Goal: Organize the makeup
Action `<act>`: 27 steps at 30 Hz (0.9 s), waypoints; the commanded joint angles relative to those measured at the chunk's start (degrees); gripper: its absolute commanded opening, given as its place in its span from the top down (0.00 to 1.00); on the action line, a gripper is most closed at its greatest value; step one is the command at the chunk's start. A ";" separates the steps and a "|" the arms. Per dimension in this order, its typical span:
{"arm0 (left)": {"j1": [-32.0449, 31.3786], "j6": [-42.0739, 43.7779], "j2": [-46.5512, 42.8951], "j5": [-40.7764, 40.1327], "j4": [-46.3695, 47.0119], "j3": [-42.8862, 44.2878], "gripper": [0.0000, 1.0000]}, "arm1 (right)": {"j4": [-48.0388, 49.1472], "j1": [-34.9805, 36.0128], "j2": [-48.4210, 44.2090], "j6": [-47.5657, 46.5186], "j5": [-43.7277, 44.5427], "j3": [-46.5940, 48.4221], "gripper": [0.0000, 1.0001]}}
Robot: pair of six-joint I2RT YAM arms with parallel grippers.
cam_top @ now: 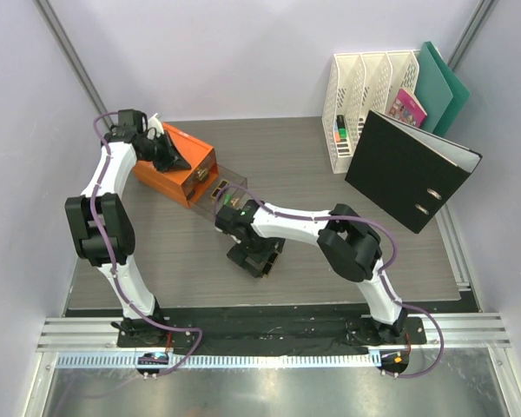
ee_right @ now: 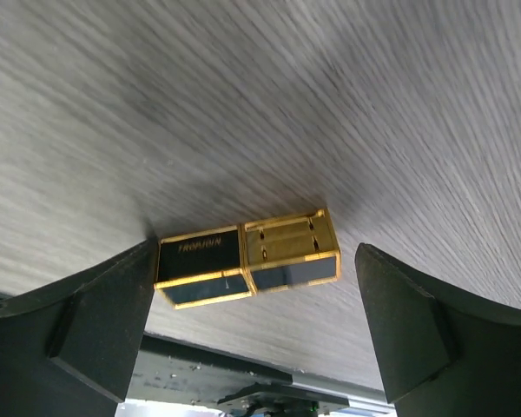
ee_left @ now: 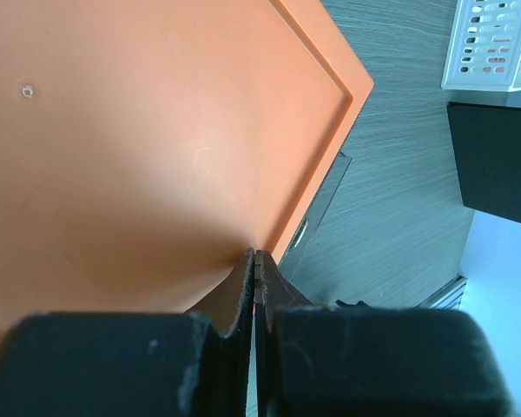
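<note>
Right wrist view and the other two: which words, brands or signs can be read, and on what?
"TRO…": gold lettering on the lipstick, black half; the rest is too blurred to be sure.
Pink booklet: cover print too small to read.
Black binder: small white mark, unreadable.
Orange box: no text visible.

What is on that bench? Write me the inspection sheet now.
Surface: grey wood-grain table.
Job's things: black-gold lipstick lying flat on the table; orange box, one drawer pulled out.
Clutter: white file rack holding a pink booklet; black binder; green folders.
Grippers: left gripper shut at the orange box's top edge; right gripper open, straddling the lipstick, not touching.
Cables: purple cables along both arms.
Surroundings: pale walls.
</note>
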 commanded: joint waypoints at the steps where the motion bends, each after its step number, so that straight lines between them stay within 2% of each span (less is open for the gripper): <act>1: -1.24 6.10 8.83 -14.31 -17.84 -7.76 1.00 | 1.52 0.28 0.54 -0.83 -0.81 1.43 0.02; 5: -1.15 6.10 9.10 -14.40 -17.84 -7.50 1.00 | 1.52 0.28 0.72 -0.40 -0.90 0.46 0.12; 8: -1.15 6.01 9.18 -14.40 -17.84 -7.32 1.00 | 0.99 0.37 0.81 -0.13 -0.98 0.37 0.44; 9: -1.15 6.10 9.27 -14.40 -17.92 -7.32 1.00 | 0.82 0.37 0.89 -0.04 -1.16 0.63 0.67; 10: -1.24 6.01 9.18 -14.48 -17.93 -7.23 1.00 | 0.64 0.28 0.89 0.22 -1.16 0.63 0.75; 13: -1.15 6.01 9.27 -14.48 -17.92 -7.15 1.00 | 0.38 0.37 0.89 0.75 -0.81 1.60 0.87; 19: -1.24 6.01 9.27 -14.49 -18.01 -7.15 1.00 | -0.15 0.20 0.63 0.75 2.79 8.44 0.93; 23: -1.15 6.01 9.27 -14.22 -17.84 -7.23 1.00 | 0.02 -1.12 2.47 -0.22 3.68 17.82 0.99; 27: -1.15 6.01 9.01 -14.22 -17.84 -7.41 1.00 | 0.72 -3.49 4.76 0.31 1.66 27.42 0.99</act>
